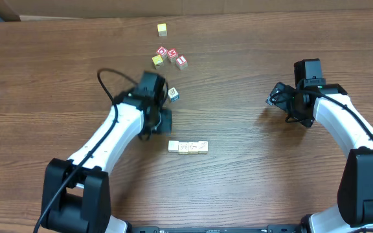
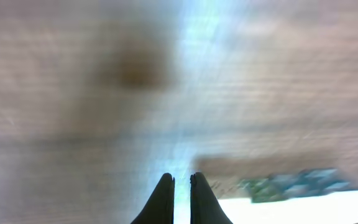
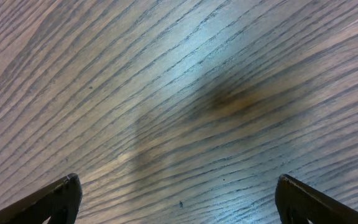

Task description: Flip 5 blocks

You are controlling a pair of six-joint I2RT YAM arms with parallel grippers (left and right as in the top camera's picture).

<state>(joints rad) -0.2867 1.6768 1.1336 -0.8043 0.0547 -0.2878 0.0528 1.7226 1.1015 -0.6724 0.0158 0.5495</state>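
Observation:
Several pale cream blocks lie side by side in a short row on the table's middle. Another pale block with a blue side sits alone farther back. My left gripper hovers between that block and the row, shut and holding nothing. In the blurred left wrist view its fingers are pressed close over bare wood, and a pale block shape with a blue-green edge lies at the lower right. My right gripper stands wide open over bare wood at the right; the right wrist view shows nothing between the fingertips.
Three red-faced letter cubes and a yellow cube cluster at the back centre. Another yellow cube sits farther back. A black cable loops off the left arm.

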